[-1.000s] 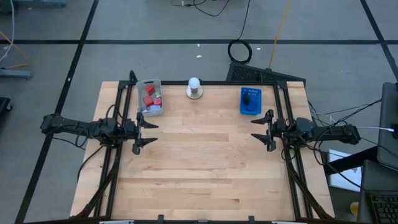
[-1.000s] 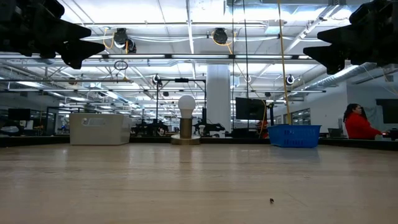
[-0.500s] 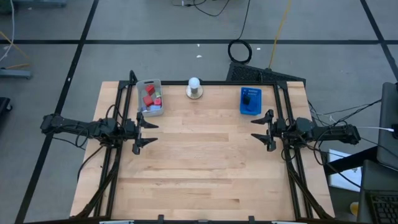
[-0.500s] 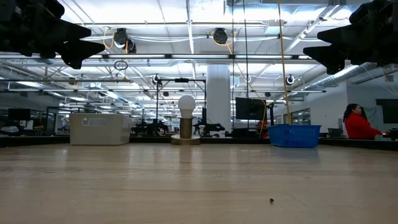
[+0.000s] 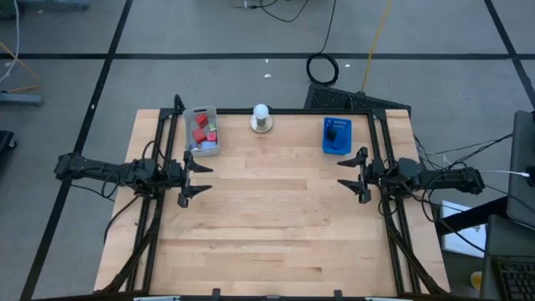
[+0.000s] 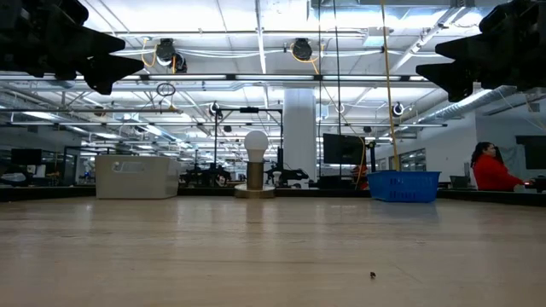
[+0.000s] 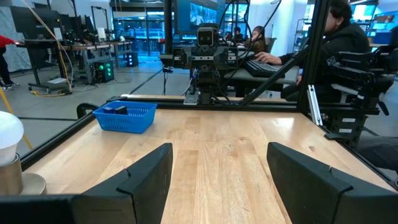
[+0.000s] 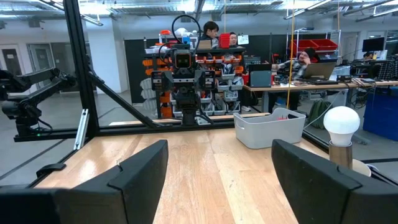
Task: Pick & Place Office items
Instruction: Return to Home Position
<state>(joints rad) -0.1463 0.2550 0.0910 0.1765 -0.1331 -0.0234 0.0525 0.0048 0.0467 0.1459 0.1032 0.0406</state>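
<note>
Okay, your left gripper [image 5: 201,178] and right gripper [image 5: 344,173] hover at the table's [image 5: 267,226] left and right edges, fingers spread apart, nothing held, facing each other across smooth wood planks. The office items sit binned at the far side: boxy red blocks [image 5: 201,127] plus a bluish piece in the smooth-walled gray bin [image 5: 203,150] just beyond your left gripper, a black item [image 5: 333,134] in the lattice-walled blue bin [image 5: 338,148] just beyond the right. I'd judge no long axis needs lining up, with a white bulb lamp [image 5: 261,117] between the bins, apart from both arms.
</note>
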